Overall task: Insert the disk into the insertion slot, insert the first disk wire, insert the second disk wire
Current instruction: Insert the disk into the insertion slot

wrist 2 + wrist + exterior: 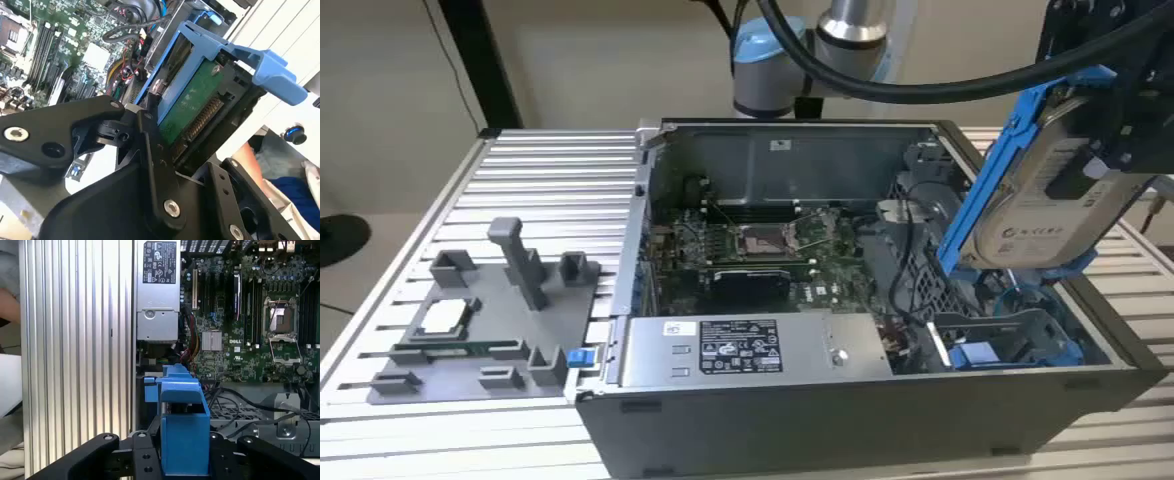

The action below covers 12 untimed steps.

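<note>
— Exterior view: holding the disk in the gripper, tilted, above the insertion slot.
— Second wrist view: clamped across its flat faces; could slip.
— First wrist view: might snag cables near the slot, or jam if askew.

- Black metal-link gripper clamps a flat rectangular disk; the disk's green circuit-board underside and gold connector row face the camera.
- Black fingers press against the disk's sides.
- Bright blue plastic frame runs round the disk's edge, its tab jutting past the disk's end.
- Disk is held tilted, off any surface.
- Green motherboard lies beyond, with memory slots, a square silver heat sink and black cables.
- Pale ribbed table is past the frame's tab.
- Person's blue clothing is near the gripper.
</note>
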Each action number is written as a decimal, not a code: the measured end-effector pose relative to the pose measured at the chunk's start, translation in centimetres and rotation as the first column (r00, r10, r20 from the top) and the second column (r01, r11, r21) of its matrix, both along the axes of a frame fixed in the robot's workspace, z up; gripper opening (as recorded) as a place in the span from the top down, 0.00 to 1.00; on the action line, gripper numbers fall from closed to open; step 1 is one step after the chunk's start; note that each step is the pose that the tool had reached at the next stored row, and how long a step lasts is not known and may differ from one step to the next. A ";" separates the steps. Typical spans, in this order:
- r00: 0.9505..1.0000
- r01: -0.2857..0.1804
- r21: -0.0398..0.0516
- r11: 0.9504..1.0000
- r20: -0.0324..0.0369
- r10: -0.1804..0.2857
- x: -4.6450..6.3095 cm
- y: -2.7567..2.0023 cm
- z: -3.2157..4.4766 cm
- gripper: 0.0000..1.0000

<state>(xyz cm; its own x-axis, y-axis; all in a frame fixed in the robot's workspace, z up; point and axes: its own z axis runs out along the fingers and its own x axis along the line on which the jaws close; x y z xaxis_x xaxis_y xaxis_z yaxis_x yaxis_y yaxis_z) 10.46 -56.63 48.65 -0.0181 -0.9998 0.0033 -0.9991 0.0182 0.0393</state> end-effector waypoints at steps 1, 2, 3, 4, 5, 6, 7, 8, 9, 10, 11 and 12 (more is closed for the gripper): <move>1.000 0.000 0.000 1.000 0.000 0.000 0.0 0.00 0.00 1.00; 1.000 0.000 0.000 1.000 0.000 0.000 0.0 0.00 0.00 1.00; 1.000 0.000 0.000 1.000 0.000 0.000 0.0 0.00 -0.05 1.00; 1.000 0.000 0.000 1.000 0.000 0.000 0.0 0.00 -0.07 1.00; 1.000 0.000 0.000 1.000 0.000 0.000 0.0 0.00 -0.08 1.00; 1.000 0.000 0.000 1.000 0.000 0.000 0.0 0.00 -0.10 1.00; 1.000 0.000 0.000 1.000 0.000 0.000 0.0 0.00 -0.12 1.00; 1.000 0.000 0.000 1.000 0.000 0.000 0.0 0.00 -0.14 1.00; 1.000 0.000 0.000 1.000 0.000 0.000 0.0 0.00 -0.16 1.00; 1.000 0.000 0.000 1.000 0.000 0.000 0.0 0.00 -0.19 1.00; 1.000 0.000 0.000 1.000 0.000 0.000 0.0 0.00 -0.21 1.00; 1.000 0.000 0.000 1.000 0.000 0.000 0.0 0.00 -0.24 1.00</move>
<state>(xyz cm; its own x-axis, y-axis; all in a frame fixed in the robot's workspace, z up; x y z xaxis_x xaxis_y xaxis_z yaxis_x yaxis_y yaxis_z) 10.47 -56.63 48.41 -0.0181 -0.9998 0.0033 -0.9991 0.0182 0.0393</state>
